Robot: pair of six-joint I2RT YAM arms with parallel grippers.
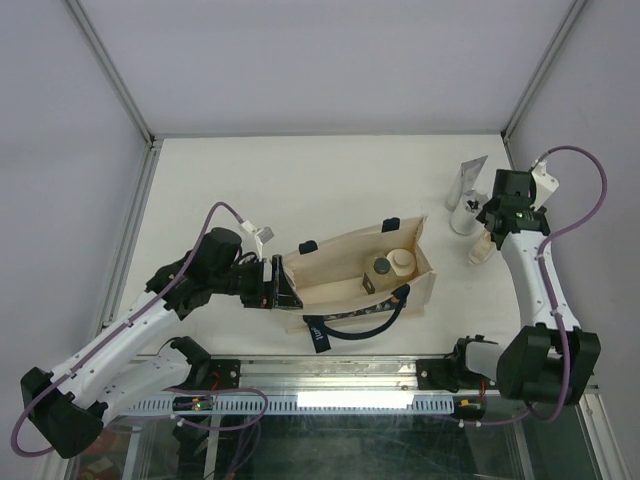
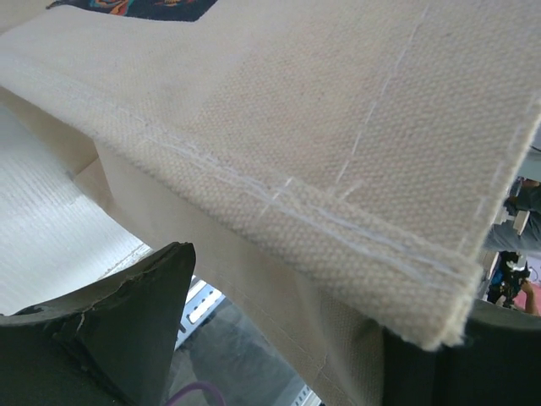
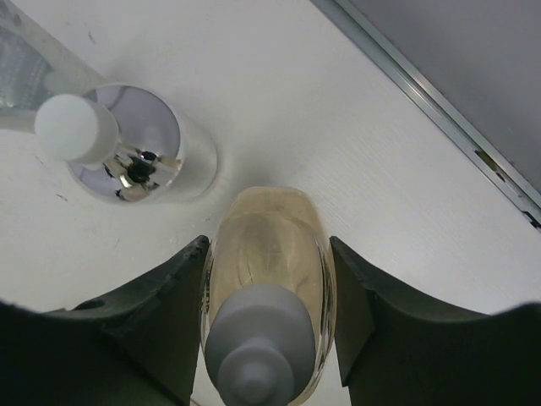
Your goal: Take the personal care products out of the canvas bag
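The canvas bag (image 1: 345,268) lies open in the middle of the table. A beige bottle with a tan cap (image 1: 401,261) and a dark-capped bottle (image 1: 381,268) stand inside it. My left gripper (image 1: 283,283) is at the bag's left end, open, with the bag's cloth edge (image 2: 338,169) hanging between its jaws (image 2: 308,296) and lying over the right finger. My right gripper (image 1: 487,232) is shut on a yellowish bottle (image 3: 269,254) with a grey cap, held tilted above the table at the far right. A white bottle with a white cap (image 3: 139,152) and a silvery tube (image 1: 468,180) stand beside it.
The bag's dark patterned handle (image 1: 365,320) and label strap (image 1: 317,335) lie toward the near table edge. A metal frame rail (image 3: 439,101) runs close behind the right gripper. The table's near rail (image 1: 350,370) sits just below the bag.
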